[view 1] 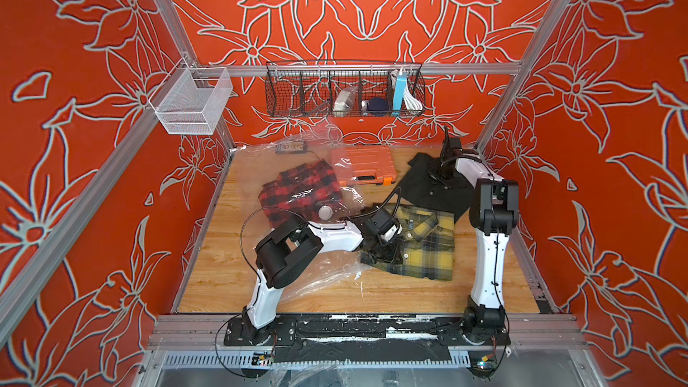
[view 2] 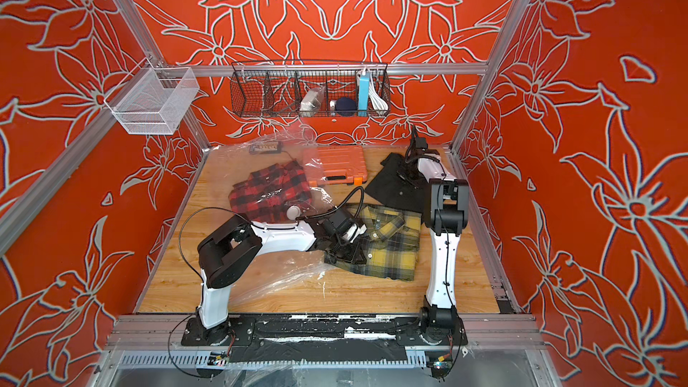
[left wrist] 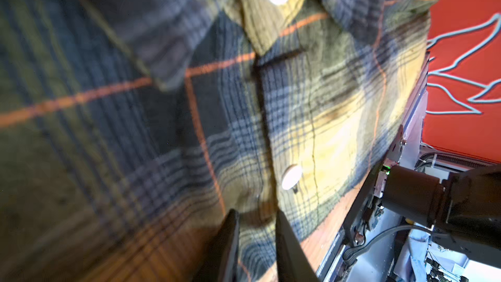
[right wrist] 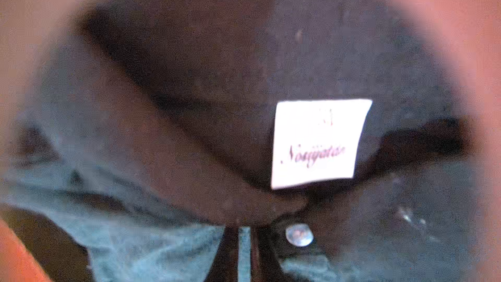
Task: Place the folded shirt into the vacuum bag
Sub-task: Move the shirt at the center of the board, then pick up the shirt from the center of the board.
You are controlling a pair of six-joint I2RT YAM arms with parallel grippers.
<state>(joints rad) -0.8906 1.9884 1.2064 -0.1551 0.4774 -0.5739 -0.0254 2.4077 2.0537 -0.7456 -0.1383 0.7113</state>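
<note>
Hold: left gripper [left wrist: 257, 215] pinches fold of yellow plaid shirt [view 1: 424, 251] by its placket, likely for dragging it bagward; right gripper [right wrist: 244, 230] nips collar of black shirt [view 1: 417, 188], farther back; vacuum bag [view 1: 320, 277] lies just beside yellow plaid shirt, red plaid shirt [view 1: 294, 188] inside, valve cap [view 1: 325, 212] up; bag's long axis runs back-to-front, mouth seemingly nearest front rail [view 1: 357, 320]; yellow plaid shirt's collar points toward back wall [view 1: 372, 13].

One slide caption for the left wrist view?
Left hand pinching the yellow plaid shirt beside a white button.

Both top views look down from above, sharing the whole table [view 1: 208, 281]; my wrist cameras sit close: left over plaid shirt [left wrist: 162, 131], right over black shirt [right wrist: 189, 50].
</note>
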